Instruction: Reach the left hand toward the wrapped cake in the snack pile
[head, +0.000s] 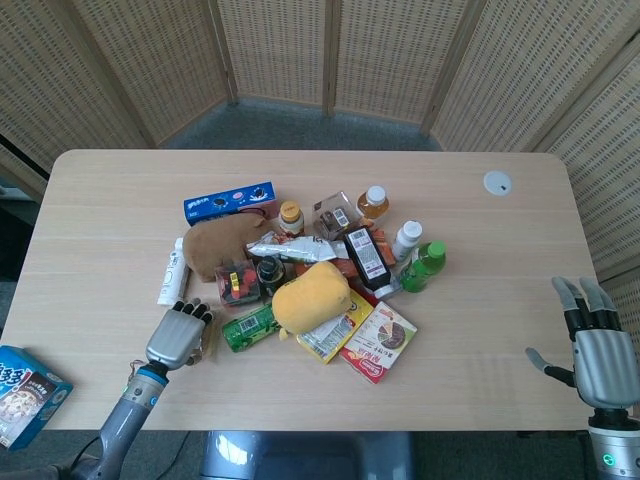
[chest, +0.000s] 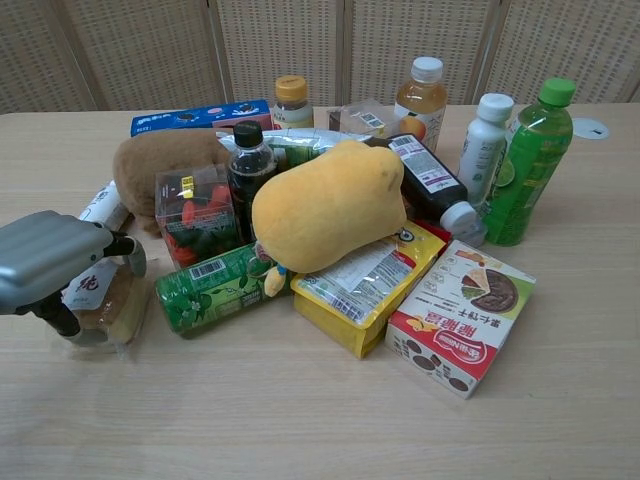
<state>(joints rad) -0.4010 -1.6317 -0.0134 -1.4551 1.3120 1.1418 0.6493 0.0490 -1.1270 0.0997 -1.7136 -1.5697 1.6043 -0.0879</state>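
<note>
The wrapped cake (chest: 112, 303), a tan slice in clear film with a white label, lies flat at the near left edge of the snack pile. My left hand (chest: 52, 262) is down on it, fingers bent down across its far side and the thumb by its near left corner, closing on it. In the head view the left hand (head: 178, 335) covers nearly all of the cake. My right hand (head: 603, 352) stands at the table's near right edge, fingers spread, holding nothing.
Right beside the cake lie a green can (chest: 212, 285) and a clear box of red sweets (chest: 192, 218). A brown plush (chest: 158, 160), a yellow plush (chest: 328, 205), a white tube (head: 171, 271) and several bottles fill the pile. A blue box (head: 26, 392) sits at the lower left.
</note>
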